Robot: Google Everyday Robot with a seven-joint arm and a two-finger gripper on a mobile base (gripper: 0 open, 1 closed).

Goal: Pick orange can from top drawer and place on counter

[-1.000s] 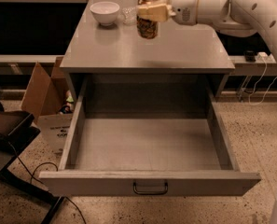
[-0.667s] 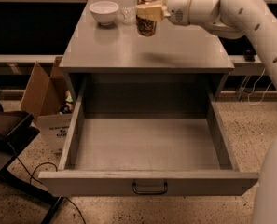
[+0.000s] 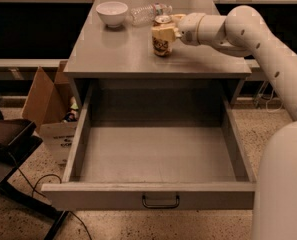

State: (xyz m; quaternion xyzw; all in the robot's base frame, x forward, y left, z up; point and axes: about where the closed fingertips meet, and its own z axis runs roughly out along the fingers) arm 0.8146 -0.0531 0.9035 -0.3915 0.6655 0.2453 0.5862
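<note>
The orange can (image 3: 161,45) stands upright on or just above the counter (image 3: 113,54), near its middle right. My gripper (image 3: 163,33) reaches in from the right and is shut on the orange can, with its pale fingers (image 3: 158,33) around the upper half. The top drawer (image 3: 113,196) is pulled fully open below the counter. Its inside is bare and its dark bar handle (image 3: 160,201) faces the front.
A white bowl (image 3: 111,13) and a clear plastic bottle (image 3: 145,14) lying on its side sit at the back of the counter, behind the can. An open cardboard box (image 3: 48,104) and a dark chair-like object (image 3: 8,139) stand left of the cabinet.
The gripper has brought the can down and toward the back of the counter, closer to the bottle. The drawer stays open.
</note>
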